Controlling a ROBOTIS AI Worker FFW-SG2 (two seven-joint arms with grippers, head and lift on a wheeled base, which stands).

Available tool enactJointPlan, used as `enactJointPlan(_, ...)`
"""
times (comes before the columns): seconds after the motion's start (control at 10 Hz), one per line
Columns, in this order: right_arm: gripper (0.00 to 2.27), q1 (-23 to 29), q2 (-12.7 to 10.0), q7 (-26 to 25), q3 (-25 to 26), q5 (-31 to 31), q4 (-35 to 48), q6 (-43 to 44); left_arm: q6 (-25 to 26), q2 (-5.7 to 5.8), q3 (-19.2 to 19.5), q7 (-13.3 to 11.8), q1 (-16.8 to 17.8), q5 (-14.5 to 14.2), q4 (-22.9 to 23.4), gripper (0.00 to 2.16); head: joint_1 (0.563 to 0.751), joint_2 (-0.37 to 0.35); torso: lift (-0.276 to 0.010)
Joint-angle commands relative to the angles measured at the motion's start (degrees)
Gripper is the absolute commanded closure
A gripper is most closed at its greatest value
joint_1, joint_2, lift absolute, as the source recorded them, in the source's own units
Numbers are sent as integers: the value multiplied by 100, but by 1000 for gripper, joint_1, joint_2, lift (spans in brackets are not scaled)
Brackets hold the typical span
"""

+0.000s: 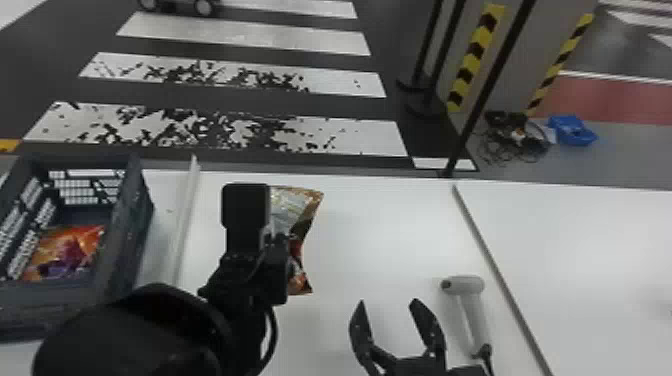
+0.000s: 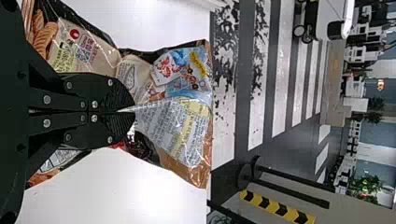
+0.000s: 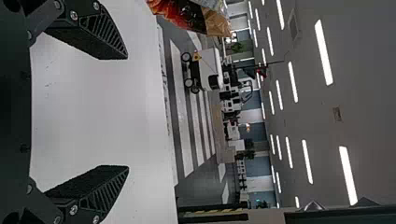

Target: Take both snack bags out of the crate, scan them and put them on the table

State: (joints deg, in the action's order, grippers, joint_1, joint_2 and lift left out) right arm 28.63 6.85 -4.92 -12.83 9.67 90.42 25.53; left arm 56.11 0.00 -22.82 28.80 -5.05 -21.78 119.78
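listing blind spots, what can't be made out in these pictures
Middle of the brown-edged clear plastic snack bag: left wrist view, hidden by the left hand.
Near end of the orange and purple snack bag: head view, seemingly hidden by the near wall of the dark grey plastic crate.
End of the black cable on the light grey plastic scanner: head view, cut off by bottom edge.

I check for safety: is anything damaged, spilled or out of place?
Cables lie in a tangled heap on the floor beyond the table. Two crosswalk stripes are patchy, as if worn. The snack bag creases where the left gripper pinches it; that seems normal.
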Motion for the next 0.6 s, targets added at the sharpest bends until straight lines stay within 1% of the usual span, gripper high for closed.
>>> enactJointPlan(0.0, 164, 2, 0, 0, 0, 0, -15, 0, -429, -15, 6, 38, -101, -318, -280, 2142, 695, -178, -94)
enactJointPlan(0.1, 164, 2, 0, 0, -9, -9, -15, 0, -816, -15, 6, 144, -137, -547, -491, 2145, 695, -184, -94)
enactJointPlan(0.2, 164, -6, -9, 0, -9, -17, -24, 0, -1150, -15, 14, 179, -145, -854, -719, 2142, 695, -191, -94)
enactJointPlan(0.3, 164, -6, 0, 0, -18, -17, -24, 0, -1466, -15, -3, 258, -154, -1030, -913, 2142, 695, -195, -94)
enactJointPlan(0.4, 164, -6, -9, 0, -18, -17, -33, 0, -1660, -15, -3, 241, -154, -1276, -1071, 2142, 695, -199, -94)
enactJointPlan(0.5, 164, -15, -9, 0, -18, -17, -59, 0, -1677, -15, -30, 214, -154, -1303, -1176, 2142, 695, -204, -94)
